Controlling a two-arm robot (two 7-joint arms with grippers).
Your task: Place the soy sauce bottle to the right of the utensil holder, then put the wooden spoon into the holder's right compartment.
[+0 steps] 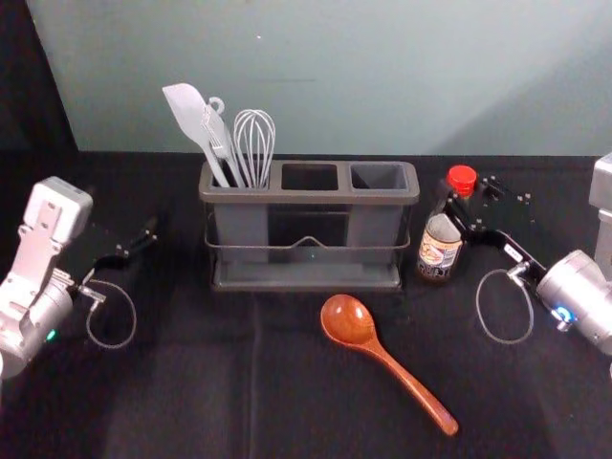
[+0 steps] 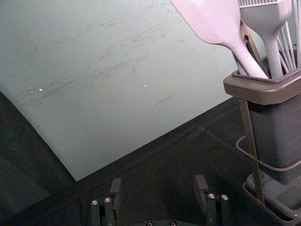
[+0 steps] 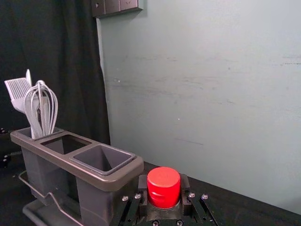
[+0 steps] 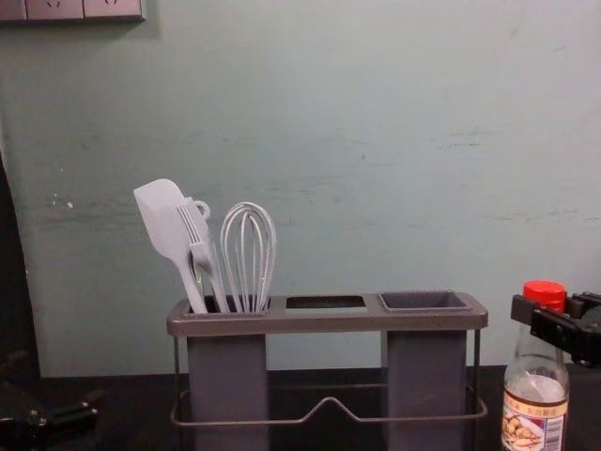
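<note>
Seemingly clamped in the right gripper under its cap, the soy sauce bottle should be weighty, slick glass, best held there; the left gripper, parted, sits well leftward.

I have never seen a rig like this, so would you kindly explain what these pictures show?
This is a two-armed robot. One picture looks down from its head, one forward from its chest, and one from each wrist. On the dark table stands a utensil holder with pale utensils in its left compartment; a wooden spoon lies in front. The right end effector grips the soy sauce bottle by its neck, upright at the holder's right. The left end effector is open and empty, left of the holder.
</note>
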